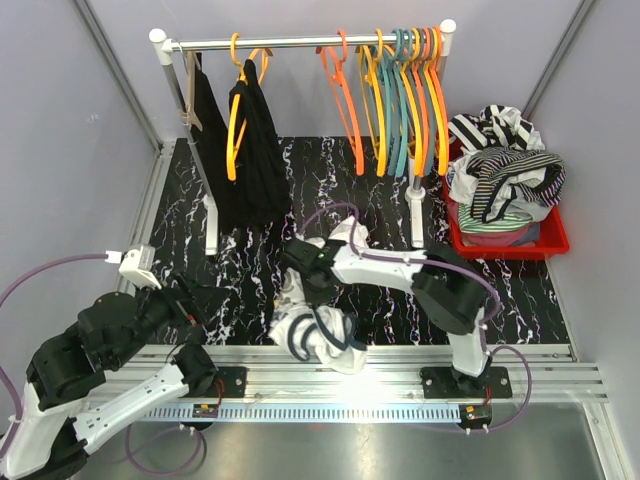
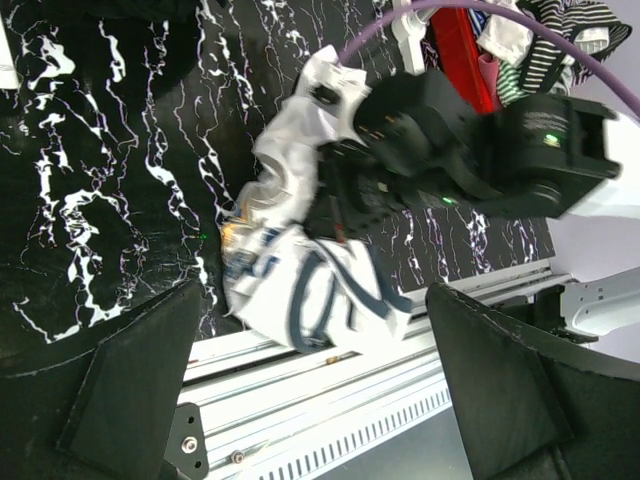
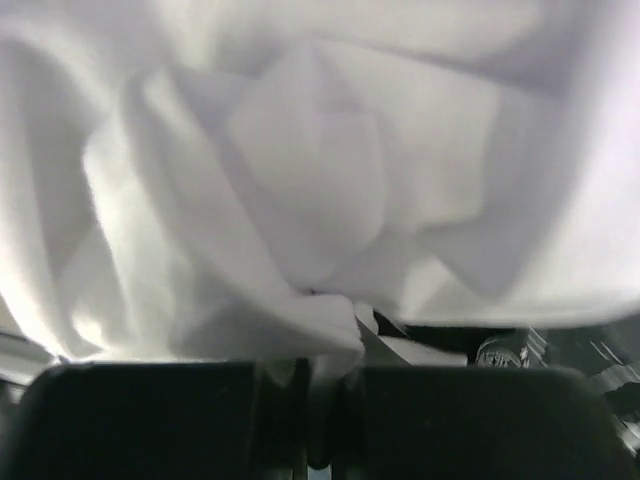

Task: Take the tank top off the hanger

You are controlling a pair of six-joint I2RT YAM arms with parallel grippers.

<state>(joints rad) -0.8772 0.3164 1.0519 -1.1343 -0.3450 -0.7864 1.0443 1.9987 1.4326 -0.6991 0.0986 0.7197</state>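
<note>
The tank top (image 1: 315, 335), white with dark navy trim, lies crumpled at the table's near edge, partly over the metal rail. It also fills the right wrist view (image 3: 300, 180) and sits mid-frame in the left wrist view (image 2: 300, 280). My right gripper (image 1: 308, 290) (image 3: 325, 370) presses down into the upper part of the heap, shut on a fold of the white cloth. My left gripper (image 1: 205, 300) (image 2: 310, 290) hangs open to the left of the heap, with nothing between its fingers. The hanger of this tank top is hidden or out of view.
A clothes rack (image 1: 300, 42) stands at the back with black garments (image 1: 255, 150) on orange hangers and several empty orange and teal hangers (image 1: 400, 100). A red bin (image 1: 505, 240) of striped clothes sits at the right. The aluminium rail (image 1: 400, 365) runs along the near edge.
</note>
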